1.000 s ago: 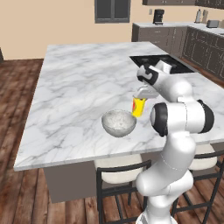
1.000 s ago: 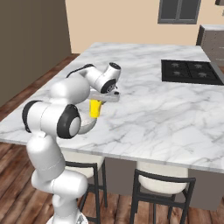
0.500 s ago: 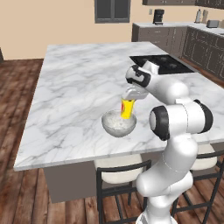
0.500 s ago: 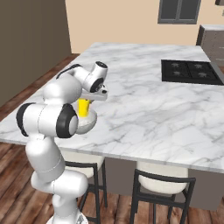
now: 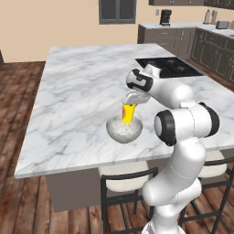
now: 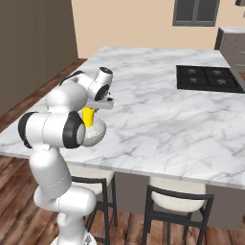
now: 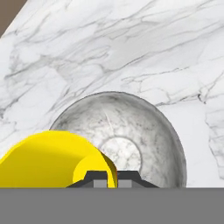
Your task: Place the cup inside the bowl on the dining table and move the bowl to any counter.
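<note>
We see the gripper (image 5: 130,106) closed on the rim of the yellow cup (image 5: 128,114), holding it tilted over the bowl (image 5: 124,130). In the left base view the cup's lower end dips inside the bowl's rim; whether it touches the bowl's floor we cannot tell. The speckled grey-white bowl stands upright on the dining table (image 5: 77,91), near the front edge of the marble top and well apart from the black cooktop (image 5: 168,66) set into the far right part of it.

In the right base view the cup (image 6: 88,116) shows as a yellow strip between the arm's elbow and the bowl (image 6: 96,133), under the hand.

From the hand view we look down into the bowl (image 7: 144,127), its pale round floor bare, with the cup (image 7: 48,159) at the lower left over the bowl's rim and the two dark fingertips (image 7: 98,178) pinched together on the cup's wall.
</note>
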